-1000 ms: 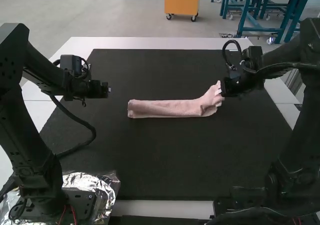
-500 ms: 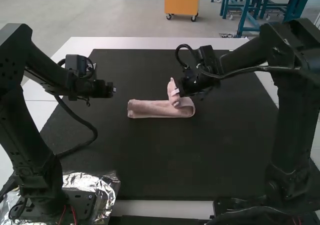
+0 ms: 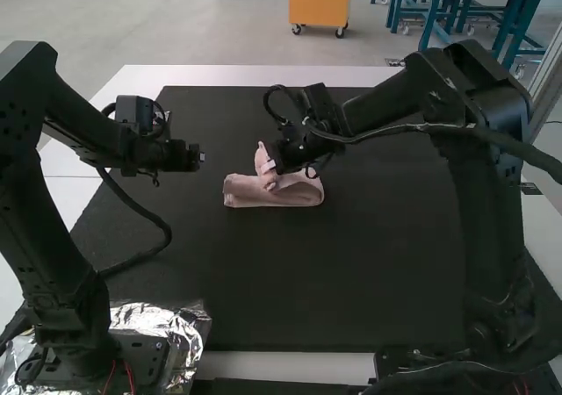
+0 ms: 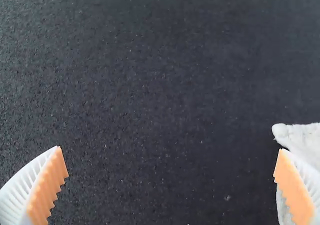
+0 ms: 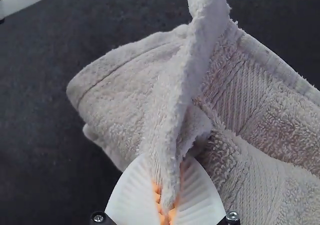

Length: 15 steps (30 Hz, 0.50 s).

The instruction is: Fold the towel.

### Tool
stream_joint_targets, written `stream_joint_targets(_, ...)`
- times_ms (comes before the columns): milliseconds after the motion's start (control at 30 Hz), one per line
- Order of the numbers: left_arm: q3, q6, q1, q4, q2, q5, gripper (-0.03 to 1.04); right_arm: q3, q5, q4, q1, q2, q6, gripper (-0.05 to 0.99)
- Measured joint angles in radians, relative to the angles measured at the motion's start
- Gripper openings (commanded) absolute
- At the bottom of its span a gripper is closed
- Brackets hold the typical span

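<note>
Partly, the right gripper (image 3: 272, 163) hides the towel (image 3: 285, 196), and its folds beneath the lifted end are hard to make out. The gripper's fingers pinch that bunched end between them. The left gripper (image 3: 199, 157) stands spread wide, one finger overlapping the towel's edge in its wrist view; whether they touch, I can't tell. The towel lies on a black mat (image 3: 307, 281) over a white table (image 3: 263, 75).

One towel (image 3: 294, 197), two end effectors (image 3: 197, 157), two arms (image 3: 479, 228), one mat (image 3: 325, 281).
</note>
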Motion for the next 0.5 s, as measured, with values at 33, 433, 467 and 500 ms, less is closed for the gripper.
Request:
stream_joint_targets(33, 0.000, 0.000, 0.000, 0.000, 0.000, 0.000, 0.97, 0.007, 0.000, -0.001, 0.006, 0.009, 0.003, 0.01)
stream_joint_targets(433, 0.000, 0.000, 0.000, 0.000, 0.000, 0.000, 0.97, 0.087, -0.042, 0.011, 0.061, -0.005, 0.021, 0.58)
stream_joint_targets(467, 0.000, 0.000, 0.000, 0.000, 0.000, 0.000, 0.97, 0.086, -0.046, 0.016, 0.059, -0.019, 0.020, 0.39)
stream_joint_targets(500, 0.000, 0.000, 0.000, 0.000, 0.000, 0.000, 0.97, 0.083, -0.051, 0.026, 0.055, -0.038, 0.021, 0.14)
